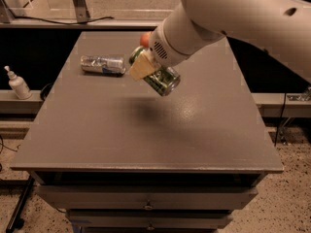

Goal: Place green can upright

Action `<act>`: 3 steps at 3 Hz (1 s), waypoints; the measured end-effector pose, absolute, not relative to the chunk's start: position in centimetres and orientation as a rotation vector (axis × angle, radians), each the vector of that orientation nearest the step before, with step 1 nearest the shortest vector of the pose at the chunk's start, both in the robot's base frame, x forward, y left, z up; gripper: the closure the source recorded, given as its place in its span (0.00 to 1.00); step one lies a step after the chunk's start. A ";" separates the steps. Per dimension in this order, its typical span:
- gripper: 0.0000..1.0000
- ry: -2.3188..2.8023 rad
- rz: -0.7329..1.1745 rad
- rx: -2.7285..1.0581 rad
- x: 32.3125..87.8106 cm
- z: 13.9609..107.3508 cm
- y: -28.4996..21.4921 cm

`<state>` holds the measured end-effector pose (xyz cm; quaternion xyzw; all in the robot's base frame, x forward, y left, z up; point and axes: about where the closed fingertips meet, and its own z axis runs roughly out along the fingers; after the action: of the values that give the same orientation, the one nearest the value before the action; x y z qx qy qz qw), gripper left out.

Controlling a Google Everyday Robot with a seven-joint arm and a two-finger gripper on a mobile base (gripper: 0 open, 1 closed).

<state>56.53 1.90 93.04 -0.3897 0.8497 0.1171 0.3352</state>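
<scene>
The green can [163,80] is held in the air above the grey table [146,135], tilted, with its silver end pointing down and to the right. My gripper [148,69] is shut on it; a pale yellow finger pad [141,66] presses its left side. The can's upper end shows to the upper left of the finger pad. A shadow lies on the table under the can.
A silver-and-blue can [102,64] lies on its side at the table's back left. A small orange-red thing [145,38] shows behind the wrist. A white pump bottle [17,84] stands on a ledge left of the table. Drawers sit below the front edge.
</scene>
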 end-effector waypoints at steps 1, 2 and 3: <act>1.00 2.078 0.444 -0.973 57.0 95.1 1.2; 1.00 1.944 0.597 -0.918 57.1 96.4 0.9; 1.00 1.798 0.782 -0.838 57.2 97.0 0.2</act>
<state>57.19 0.16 97.02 -0.3438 0.7381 0.3212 0.4836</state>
